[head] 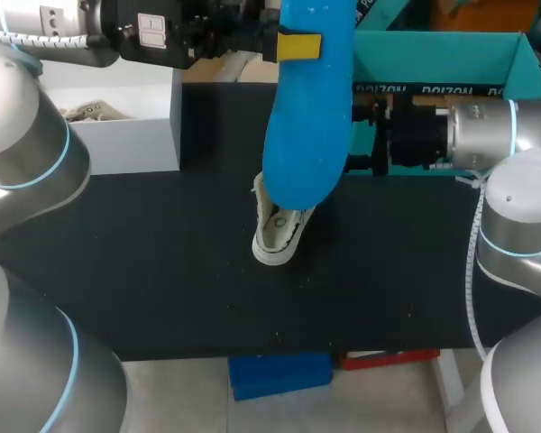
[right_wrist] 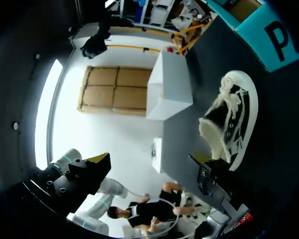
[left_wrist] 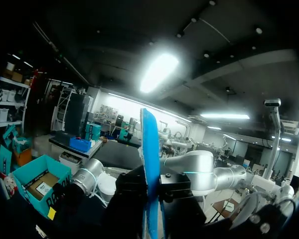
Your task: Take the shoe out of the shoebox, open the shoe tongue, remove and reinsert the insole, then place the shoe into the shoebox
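Note:
My left gripper is raised high, shut on a long blue insole that hangs down from it. In the left wrist view the insole stands edge-on between the fingers. Below it, a black-and-cream sneaker rests on the black table, its upper part hidden behind the insole. My right gripper stands open just right of the insole, above the table, with nothing between its fingers. In the right wrist view the sneaker lies ahead of that open gripper. The teal shoebox stands at the back right.
A white box holding some pale items sits at the back left of the black table. The teal shoebox and the white box also show beyond the sneaker in the right wrist view.

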